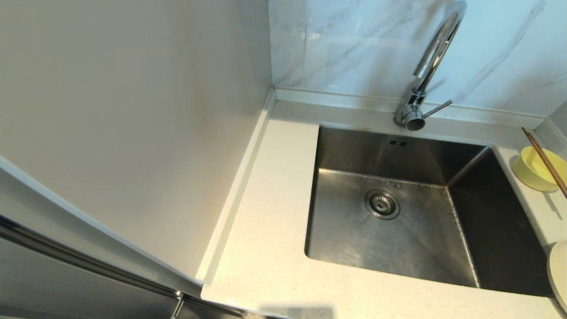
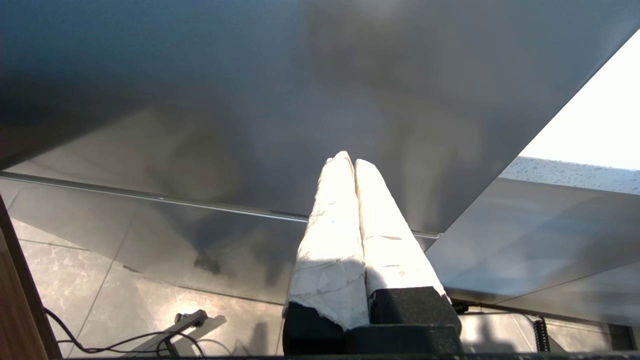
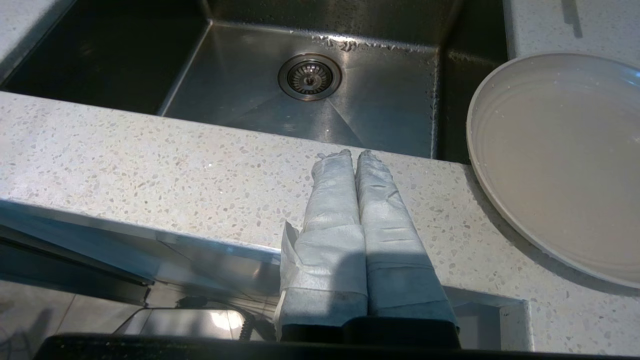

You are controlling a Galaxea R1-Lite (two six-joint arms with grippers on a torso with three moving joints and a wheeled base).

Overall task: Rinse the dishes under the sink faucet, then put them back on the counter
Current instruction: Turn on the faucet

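The steel sink lies empty in the speckled counter, with the chrome faucet behind it. On the counter right of the sink stands the pale-yellow bowl, brown chopsticks resting across it. The cream plate shows only its rim at the right edge; in the right wrist view the plate lies flat on the counter beside the sink. My right gripper hovers shut and empty over the counter's front edge. My left gripper is shut, low beside a grey cabinet panel.
A tall pale cabinet side walls off the left of the counter. The grey-veined marble wall rises behind the faucet. Floor tiles and a black cable lie below the left gripper.
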